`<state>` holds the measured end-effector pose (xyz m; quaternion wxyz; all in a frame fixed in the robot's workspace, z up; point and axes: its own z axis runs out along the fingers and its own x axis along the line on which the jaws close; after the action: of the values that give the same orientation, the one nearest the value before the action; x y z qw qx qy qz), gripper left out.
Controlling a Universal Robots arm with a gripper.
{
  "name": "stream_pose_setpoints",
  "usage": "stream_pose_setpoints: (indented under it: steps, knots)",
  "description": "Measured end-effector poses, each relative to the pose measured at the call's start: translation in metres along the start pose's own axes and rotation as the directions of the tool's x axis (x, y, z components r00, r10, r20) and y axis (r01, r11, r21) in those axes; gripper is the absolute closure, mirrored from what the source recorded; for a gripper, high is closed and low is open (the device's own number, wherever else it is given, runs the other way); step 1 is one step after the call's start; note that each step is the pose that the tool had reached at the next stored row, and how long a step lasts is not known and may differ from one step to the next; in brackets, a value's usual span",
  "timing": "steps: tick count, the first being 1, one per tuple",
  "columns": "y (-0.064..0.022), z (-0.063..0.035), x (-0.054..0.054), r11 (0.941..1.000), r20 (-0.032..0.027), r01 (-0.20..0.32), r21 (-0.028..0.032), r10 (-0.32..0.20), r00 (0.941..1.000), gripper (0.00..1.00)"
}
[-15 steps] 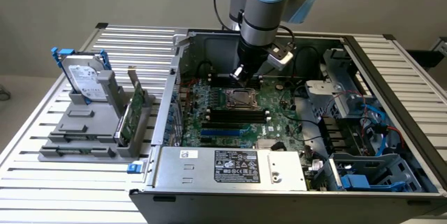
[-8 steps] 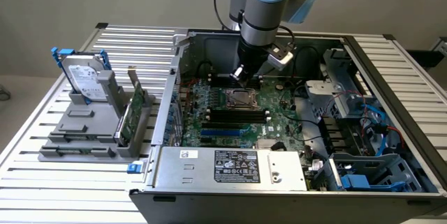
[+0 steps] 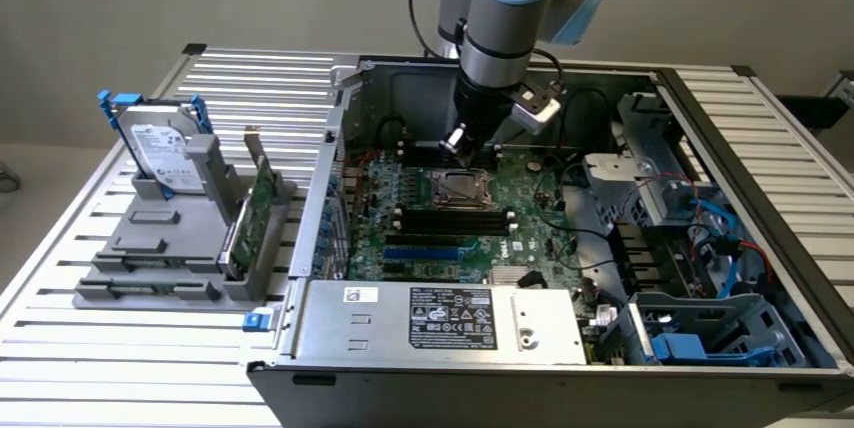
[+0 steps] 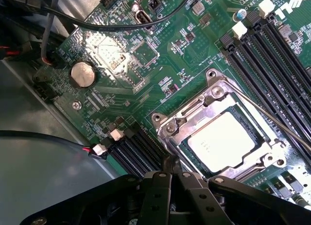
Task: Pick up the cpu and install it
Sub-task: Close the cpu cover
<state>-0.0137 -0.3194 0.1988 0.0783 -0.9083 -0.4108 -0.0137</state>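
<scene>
Gripper [image 4: 167, 166] shut, empty, partly cut off; cpu [image 4: 221, 141] in socket frame [image 4: 170, 127] w/ edges hidden.

A matt, silvery metal top is being shown by the cpu [image 4: 221, 140], while a brighter polished metal sheen is being given off by the socket frame [image 4: 214, 95]. A glossy green lacquered surface is being presented by the motherboard [image 4: 194, 50], smooth shiny metal by the coin battery [image 4: 82, 74], and a matt black finish by the gripper [image 4: 170, 165]

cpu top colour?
Silvery, pale metal; the cpu sits in the socket, clearest in the wrist view.
</scene>
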Motion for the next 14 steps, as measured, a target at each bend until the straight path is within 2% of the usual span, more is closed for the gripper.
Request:
stream_pose_setpoints:
  steps: [8,11,14]
  knots:
    - [-0.0004,-0.0028,0.0002,1.0000,0.0006,0.000,0.0004,0.000,1.0000,0.89]
    - [-0.0005,-0.0029,0.0004,1.0000,0.0037,0.000,-0.0018,0.000,1.0000,0.89]
    - [-0.0007,-0.0028,0.0006,1.0000,0.0106,-0.001,-0.0079,0.001,0.9999,0.89]
